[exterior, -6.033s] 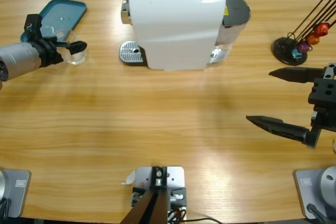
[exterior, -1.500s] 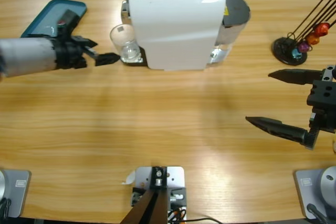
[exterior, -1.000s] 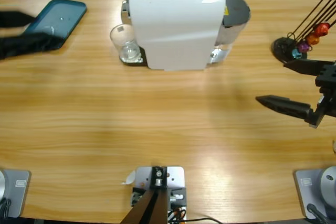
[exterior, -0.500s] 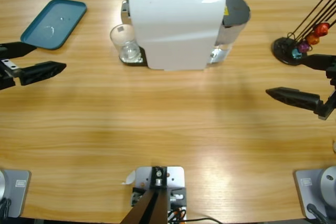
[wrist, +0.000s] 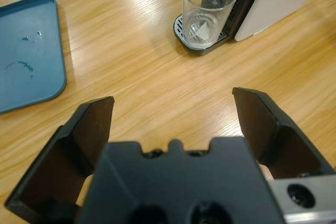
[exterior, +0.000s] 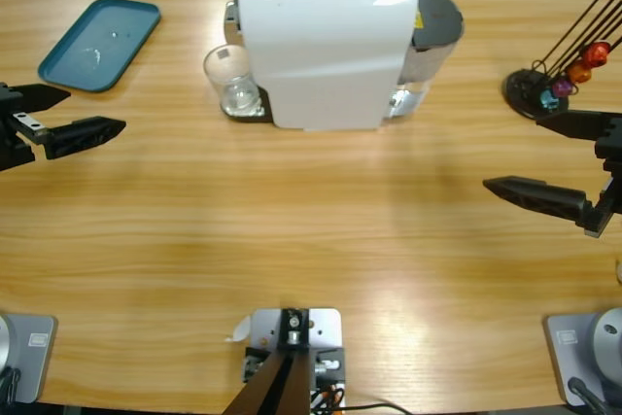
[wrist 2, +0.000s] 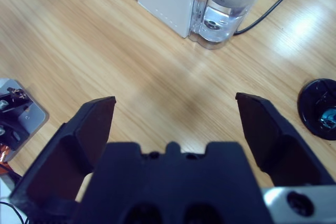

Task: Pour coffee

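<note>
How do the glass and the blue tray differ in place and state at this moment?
The glass stands upright on the drip plate of the white coffee machine; the blue tray lies flat on the table, well to one side of the machine. The glass is clear and tall; the tray is opaque and shallow. Both are empty apart from a few drops, and no gripper touches either.

Probably a robotics lab: coffee machine (exterior: 326, 41) on a wooden test table (exterior: 311, 240).
</note>
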